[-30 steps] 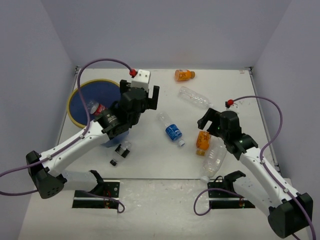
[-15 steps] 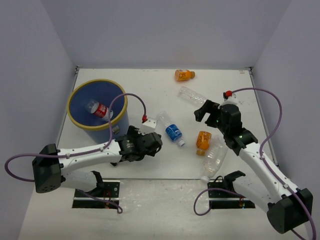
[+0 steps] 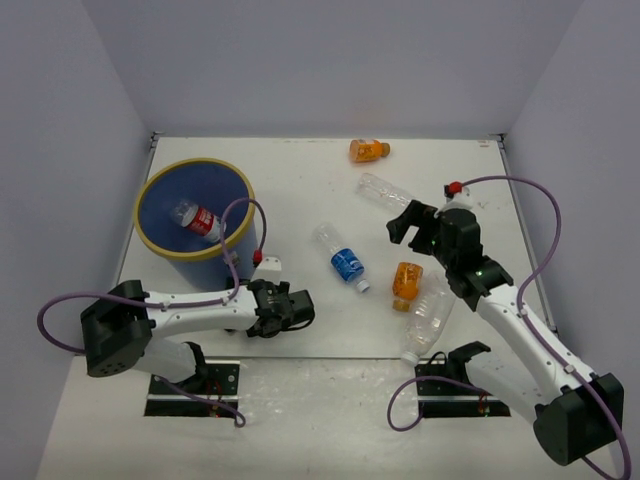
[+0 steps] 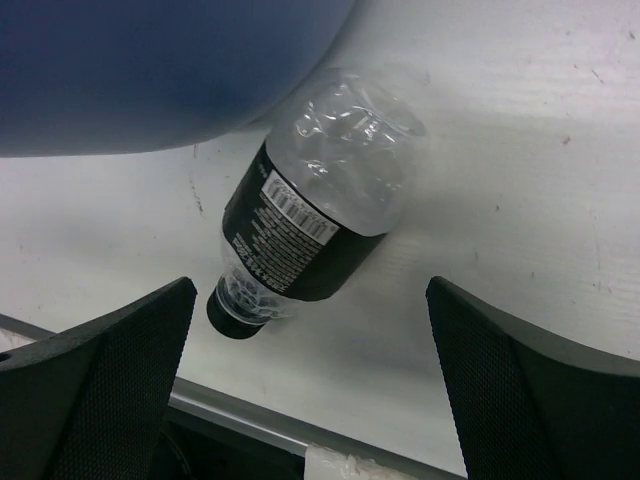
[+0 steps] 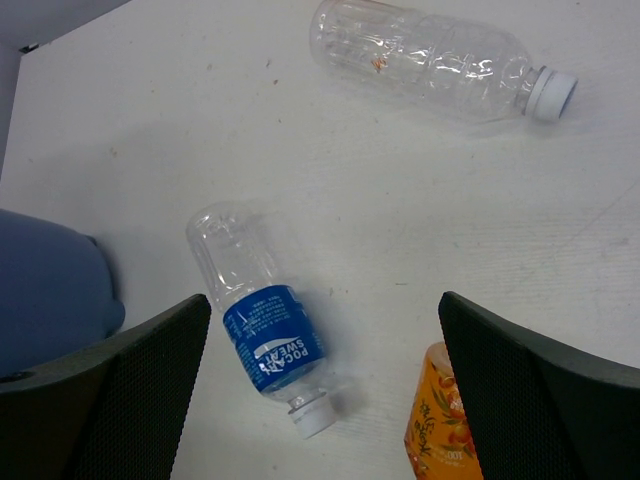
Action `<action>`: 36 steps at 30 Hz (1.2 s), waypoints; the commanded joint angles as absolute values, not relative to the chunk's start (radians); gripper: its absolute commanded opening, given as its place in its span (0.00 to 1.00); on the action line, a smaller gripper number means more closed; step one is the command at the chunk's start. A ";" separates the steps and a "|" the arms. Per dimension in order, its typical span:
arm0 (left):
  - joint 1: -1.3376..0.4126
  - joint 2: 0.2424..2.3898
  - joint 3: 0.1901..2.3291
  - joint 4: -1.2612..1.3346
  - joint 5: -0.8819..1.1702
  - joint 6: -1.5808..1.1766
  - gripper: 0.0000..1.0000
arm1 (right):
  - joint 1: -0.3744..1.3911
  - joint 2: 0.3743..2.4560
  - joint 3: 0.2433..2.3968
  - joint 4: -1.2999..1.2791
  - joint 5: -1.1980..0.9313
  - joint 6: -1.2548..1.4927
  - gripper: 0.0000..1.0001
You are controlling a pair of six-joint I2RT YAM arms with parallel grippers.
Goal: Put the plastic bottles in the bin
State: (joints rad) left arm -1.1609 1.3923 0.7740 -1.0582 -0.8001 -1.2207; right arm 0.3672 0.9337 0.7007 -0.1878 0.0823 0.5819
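Left pincer (image 4: 310, 290) spread directly over black-labelled bottle (image 4: 315, 215).

A blue-labelled bottle (image 5: 265, 335) lies between the end effector's (image 5: 325, 300) spread fingers; a clear bottle (image 5: 430, 60) lies beyond, an orange bottle (image 5: 440, 425) beside one finger.

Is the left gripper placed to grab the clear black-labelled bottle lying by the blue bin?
Probably yes. The left gripper is open, with the black-labelled bottle lying between its fingers; only the wall of the blue bin crowds the bottle's base end.
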 commanded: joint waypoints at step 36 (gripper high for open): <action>-1.123 1.582 0.781 -0.877 -0.720 -1.194 0.13 | 0.365 0.739 0.633 -0.174 0.109 0.584 0.99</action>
